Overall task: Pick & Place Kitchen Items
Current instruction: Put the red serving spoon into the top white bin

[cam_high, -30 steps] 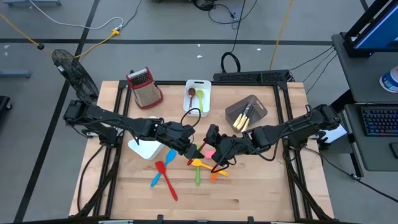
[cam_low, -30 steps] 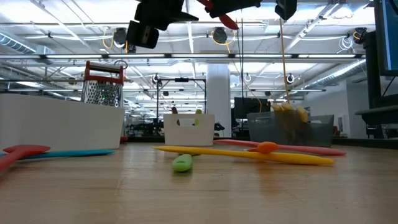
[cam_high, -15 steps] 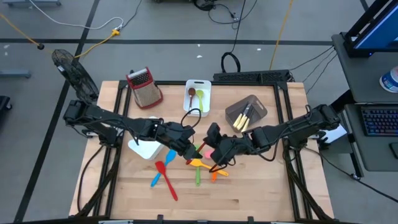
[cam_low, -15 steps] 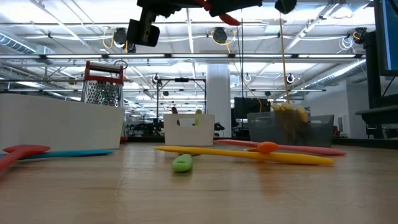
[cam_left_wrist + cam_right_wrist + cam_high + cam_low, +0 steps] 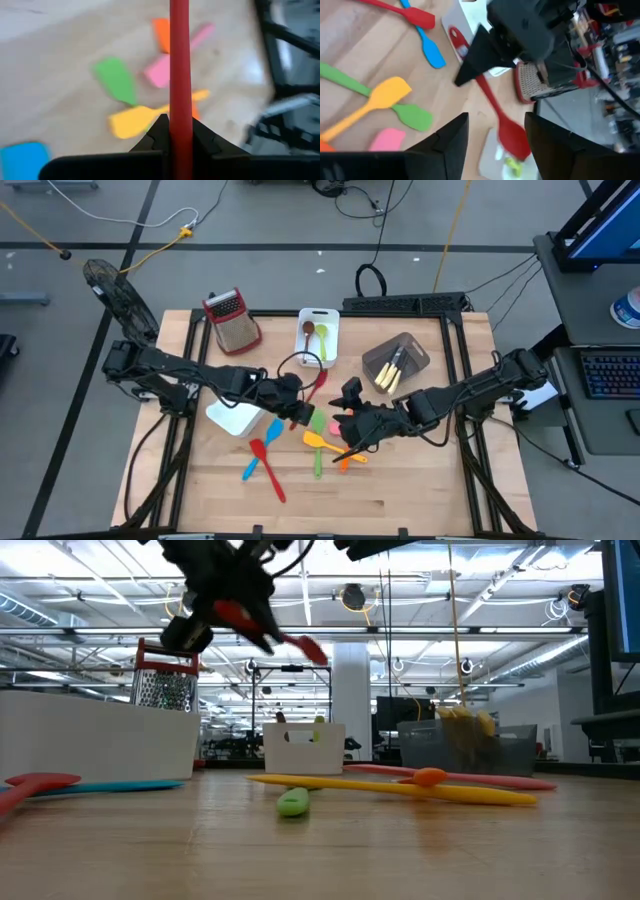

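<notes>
The left gripper (image 5: 297,402) is above the table (image 5: 400,490) centre, raised clear of the surface. Its fingers (image 5: 150,142) are pinched on the handle of a red spoon (image 5: 313,388), which projects from the fingers toward 1 o'clock in the high view. In the low view the red spoon (image 5: 270,630) hangs well above the table, tilted, bowl end lower.

The right gripper (image 5: 345,423) is just beside the left one, at its 4 o'clock. Its fingers (image 5: 451,137) are spread apart with nothing between them.

The other kitchen items lie on the table below and around both grippers:
- a green spatula (image 5: 321,425) and a pink spatula (image 5: 162,70) lie under the grippers;
- a yellow spatula (image 5: 322,445) and an orange utensil (image 5: 348,462) lie at 5 o'clock from the left gripper;
- the green spatula's handle lies beside them;
- a blue spatula (image 5: 262,448) and a red spatula (image 5: 266,466) lie at 7 o'clock from the left gripper.

A white bin (image 5: 232,418) sits at 8 o'clock from the left gripper. A second white bin (image 5: 318,320) at 12 o'clock holds a brown spoon and a green one. A grey bin (image 5: 378,360) at 2 o'clock holds yellow utensils. A box grater (image 5: 232,320) stands at 11 o'clock.
</notes>
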